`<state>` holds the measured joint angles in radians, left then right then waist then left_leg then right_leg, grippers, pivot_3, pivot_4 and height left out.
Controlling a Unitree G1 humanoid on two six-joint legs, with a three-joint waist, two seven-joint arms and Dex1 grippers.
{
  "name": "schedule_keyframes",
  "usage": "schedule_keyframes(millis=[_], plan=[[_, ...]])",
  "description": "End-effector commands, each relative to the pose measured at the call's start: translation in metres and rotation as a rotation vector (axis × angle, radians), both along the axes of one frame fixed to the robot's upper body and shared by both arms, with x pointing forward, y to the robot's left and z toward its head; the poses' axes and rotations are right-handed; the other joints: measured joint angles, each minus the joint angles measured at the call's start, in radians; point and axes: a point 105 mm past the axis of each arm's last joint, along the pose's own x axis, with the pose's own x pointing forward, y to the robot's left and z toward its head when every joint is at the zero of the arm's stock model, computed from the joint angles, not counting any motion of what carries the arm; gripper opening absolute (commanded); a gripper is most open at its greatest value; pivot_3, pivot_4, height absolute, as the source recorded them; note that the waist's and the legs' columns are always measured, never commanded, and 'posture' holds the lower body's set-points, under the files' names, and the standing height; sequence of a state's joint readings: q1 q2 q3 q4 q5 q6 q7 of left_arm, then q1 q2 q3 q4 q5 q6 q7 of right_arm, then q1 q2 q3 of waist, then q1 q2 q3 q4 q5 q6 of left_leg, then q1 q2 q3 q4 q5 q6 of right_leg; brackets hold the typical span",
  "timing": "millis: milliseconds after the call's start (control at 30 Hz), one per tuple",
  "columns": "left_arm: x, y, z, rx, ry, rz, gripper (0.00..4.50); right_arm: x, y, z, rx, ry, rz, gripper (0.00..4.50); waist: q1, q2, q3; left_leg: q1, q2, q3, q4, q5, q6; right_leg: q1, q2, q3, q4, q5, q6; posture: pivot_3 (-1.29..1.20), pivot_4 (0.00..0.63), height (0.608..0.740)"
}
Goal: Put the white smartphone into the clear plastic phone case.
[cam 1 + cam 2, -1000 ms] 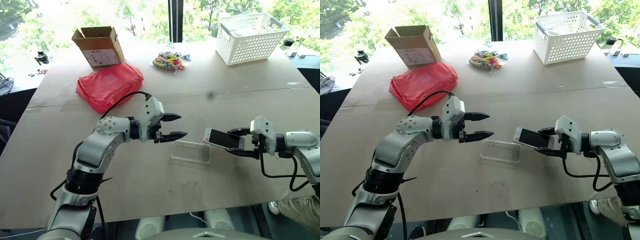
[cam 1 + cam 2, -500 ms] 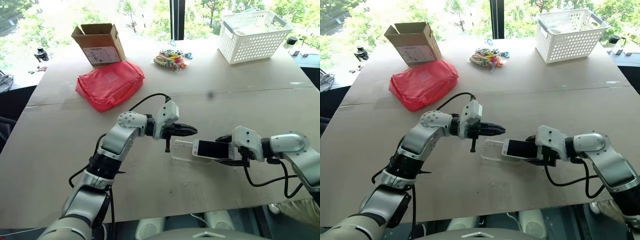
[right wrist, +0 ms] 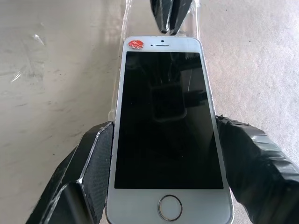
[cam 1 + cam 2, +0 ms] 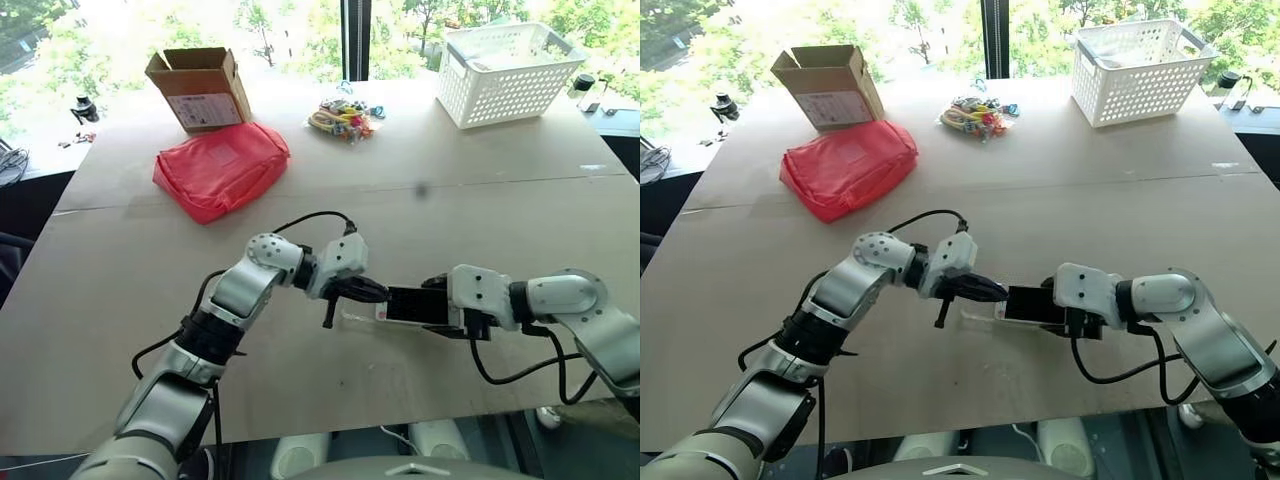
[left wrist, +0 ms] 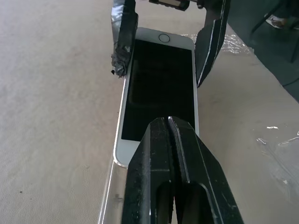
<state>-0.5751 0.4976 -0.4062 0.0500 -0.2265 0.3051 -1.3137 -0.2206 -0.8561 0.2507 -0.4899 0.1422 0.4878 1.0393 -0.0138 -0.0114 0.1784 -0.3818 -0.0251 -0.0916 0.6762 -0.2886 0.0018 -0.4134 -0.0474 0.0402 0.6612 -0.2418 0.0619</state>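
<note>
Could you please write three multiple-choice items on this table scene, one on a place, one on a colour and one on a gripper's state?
1. Where does the white lattice plastic basket stand on the table?
A. at the far right corner
B. beside the red pouch
C. at the near edge

2. What colour is the soft fabric pouch next to the open cardboard box?
A. blue
B. red
C. green

3. How are the fingers of the left gripper?
A. wide open
B. closed around the basket
C. shut together

Key: 1 A, the basket sits at the far right by the window. 2 B, the pouch is plainly red. 3 C, the left wrist view shows both black fingers pressed together over the white smartphone, which the right gripper holds by its sides.
</note>
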Motion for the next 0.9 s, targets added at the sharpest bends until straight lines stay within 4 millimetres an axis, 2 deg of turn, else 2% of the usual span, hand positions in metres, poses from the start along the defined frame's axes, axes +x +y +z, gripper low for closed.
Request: schedule_keyframes(millis=[33,400,467,500,533,733,900], plan=[[0.000,-0.007,0.002,0.017,-0.031,-0.017,0.09,-0.003,0.004,0.005,-0.005,-0.026,0.022,2.90,0.000,0.000,0.000,0.000,0.000,0.000,0.000,0.000,0.000,0.000,0.000,0.000,0.000,0.000,0.000,0.00,0.150,0.740],[0.000,0.002,-0.032,0.129,0.044,0.038,0.09,-0.009,0.005,0.001,-0.003,0.033,0.013,2.90,0.000,0.000,0.000,0.001,0.000,0.000,0.001,0.000,0.000,0.001,0.000,0.000,0.000,0.000,0.000,0.00,0.150,0.740],[0.001,0.006,-0.039,0.143,0.050,0.052,0.00,-0.009,0.005,0.001,0.000,0.039,0.009,3.95,0.000,0.000,-0.001,0.001,0.000,0.000,0.001,0.000,0.000,0.001,0.000,0.000,0.000,0.000,0.000,0.00,0.150,0.740],[0.003,0.007,-0.042,0.153,0.049,0.059,0.00,-0.008,0.005,0.001,0.007,0.043,0.004,4.31,0.000,0.000,-0.001,0.001,0.000,0.000,0.001,0.000,0.000,0.001,0.000,0.000,0.000,0.000,0.000,0.00,0.150,0.740],[0.004,0.009,-0.047,0.162,0.048,0.067,0.00,-0.007,0.006,0.004,0.018,0.041,-0.003,4.47,0.000,0.000,-0.001,0.001,0.000,0.000,0.001,0.000,0.000,0.001,0.000,0.000,0.000,0.000,0.000,0.00,0.150,0.740],[0.005,0.011,-0.065,0.174,0.065,0.086,0.00,-0.004,0.002,0.024,0.100,0.040,-0.070,4.47,0.003,0.000,-0.004,0.002,0.000,-0.001,0.003,0.000,0.001,0.003,0.000,-0.001,0.001,0.000,0.000,0.00,0.150,0.740],[0.005,0.013,-0.071,0.180,0.061,0.089,0.00,0.000,-0.023,0.033,0.109,0.026,-0.187,4.47,0.008,-0.001,-0.010,0.003,0.000,-0.004,0.006,-0.001,0.001,0.008,-0.001,-0.004,0.000,0.000,0.000,0.00,0.150,0.740]])
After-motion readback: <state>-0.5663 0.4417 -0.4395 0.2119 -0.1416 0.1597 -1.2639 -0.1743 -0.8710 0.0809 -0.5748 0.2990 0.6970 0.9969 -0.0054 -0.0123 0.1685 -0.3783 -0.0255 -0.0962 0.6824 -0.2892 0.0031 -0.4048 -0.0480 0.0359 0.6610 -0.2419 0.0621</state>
